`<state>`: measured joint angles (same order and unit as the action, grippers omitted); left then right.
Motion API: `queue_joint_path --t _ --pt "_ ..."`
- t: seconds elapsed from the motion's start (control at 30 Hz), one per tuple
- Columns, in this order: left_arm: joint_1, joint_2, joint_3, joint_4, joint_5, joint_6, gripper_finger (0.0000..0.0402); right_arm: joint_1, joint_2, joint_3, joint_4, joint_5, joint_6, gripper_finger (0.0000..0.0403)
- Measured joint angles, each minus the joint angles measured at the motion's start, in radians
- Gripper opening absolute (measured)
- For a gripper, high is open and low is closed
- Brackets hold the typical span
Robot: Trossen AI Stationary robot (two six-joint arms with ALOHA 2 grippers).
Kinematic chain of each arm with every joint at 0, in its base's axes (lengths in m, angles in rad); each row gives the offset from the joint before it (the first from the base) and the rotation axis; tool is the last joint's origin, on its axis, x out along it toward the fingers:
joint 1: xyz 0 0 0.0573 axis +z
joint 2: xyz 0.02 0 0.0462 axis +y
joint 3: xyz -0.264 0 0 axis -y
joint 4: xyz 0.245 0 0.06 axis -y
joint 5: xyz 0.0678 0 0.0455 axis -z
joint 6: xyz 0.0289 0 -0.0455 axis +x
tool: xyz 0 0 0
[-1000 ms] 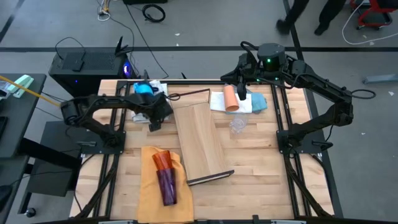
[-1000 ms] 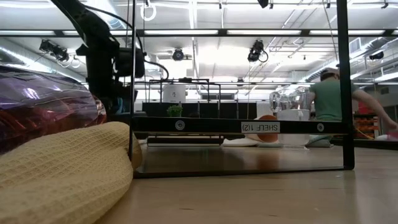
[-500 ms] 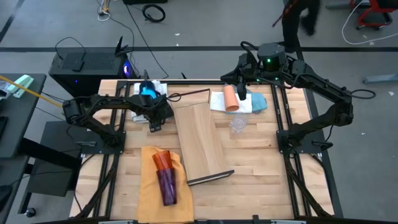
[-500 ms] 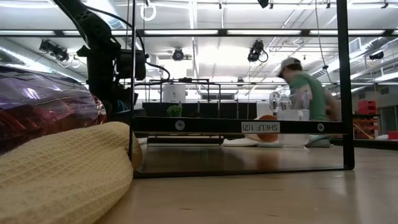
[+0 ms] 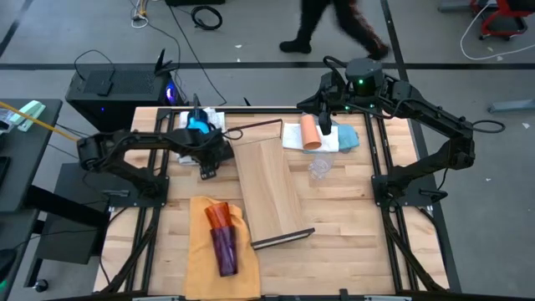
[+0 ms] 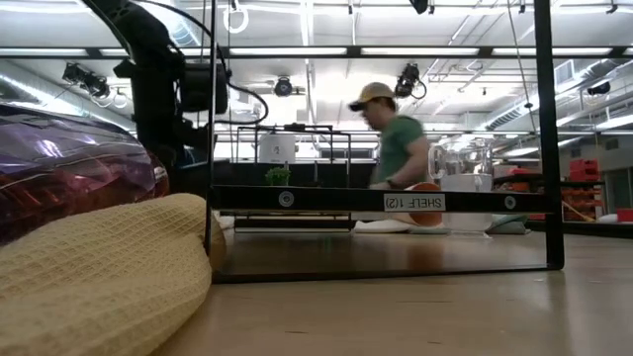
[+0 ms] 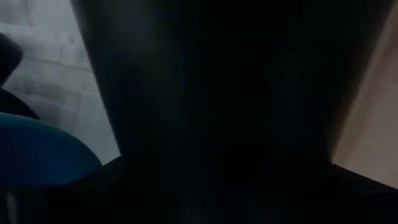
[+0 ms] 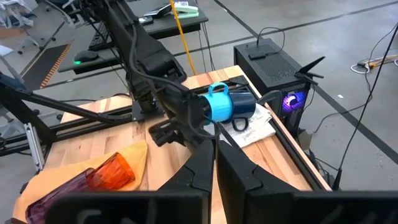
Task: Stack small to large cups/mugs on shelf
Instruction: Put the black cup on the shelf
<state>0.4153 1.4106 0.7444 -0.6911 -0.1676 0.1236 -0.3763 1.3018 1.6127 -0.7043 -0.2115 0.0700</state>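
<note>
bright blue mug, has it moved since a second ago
Cannot tell: in the high view the bright blue mug sits by the white cloth much as before.

Mugs [image 5: 199, 122] left of shelf [image 5: 269, 189]; tumblers [image 5: 222, 237] on cloth [image 5: 198, 266].

blue mug [image 5: 196, 120]: far-left on white cloth; orange tumbler [image 5: 219, 216], purple tumbler [image 5: 225, 248]: lying nested; shelf [image 5: 269, 191]: centre

A purple tumbler [image 6: 69, 168] lies on a mustard-yellow waffle cloth [image 6: 99, 272] at near left on the wooden tabletop [image 6: 396, 316]. Behind them a dark arm [image 6: 163, 89] comes down from above. The shelf [image 6: 381, 201], labelled at its edge, spans between thin dark bars. Beyond it are a peach cup [image 6: 427, 203] and a clear cup [image 6: 463, 163]; a person in a green shirt [image 6: 396, 148] passes behind.
</note>
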Motion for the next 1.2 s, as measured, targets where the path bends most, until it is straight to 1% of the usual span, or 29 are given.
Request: queue_joint_path --t 0.13,0.3,0.47,0.57,0.77,0.97,1.03,1.2 --pt "-0.026 -0.062 0.0 -0.009 0.003 -0.039 0.0288 0.0 0.0 0.0 0.0 0.0 -0.002 0.0024" --pt "-0.043 -0.131 0.001 -0.018 0.0 -0.094 0.0306 0.0 0.0 0.0 0.0 0.0 -0.011 0.0024" --pt "-0.045 -0.168 0.002 -0.043 0.004 -0.126 0.0291 0.0 0.0 0.0 0.001 0.0 -0.013 0.0024" --pt "-0.049 -0.172 0.001 -0.046 0.005 -0.141 0.0288 0.0 0.0 0.0 0.001 0.0 -0.013 0.0024" --pt "-0.071 -0.177 0.001 -0.036 0.008 -0.156 0.0305 0.0 0.0 0.0 -0.007 0.0 -0.01 0.0024" --pt "-0.092 -0.177 0.001 -0.012 0.009 -0.19 0.0287 0.0 0.0 0.0 -0.008 0.0 -0.01 0.0024" --pt "-0.102 -0.177 0.002 0.008 0.025 -0.2 0.0287 0.0 0.0 0.0 -0.012 0.0 -0.01 0.0024" --pt "-0.139 -0.207 0.002 0.062 0.041 -0.246 0.0302 0.0 0.0 0.0 -0.026 0.0 -0.009 0.0024"
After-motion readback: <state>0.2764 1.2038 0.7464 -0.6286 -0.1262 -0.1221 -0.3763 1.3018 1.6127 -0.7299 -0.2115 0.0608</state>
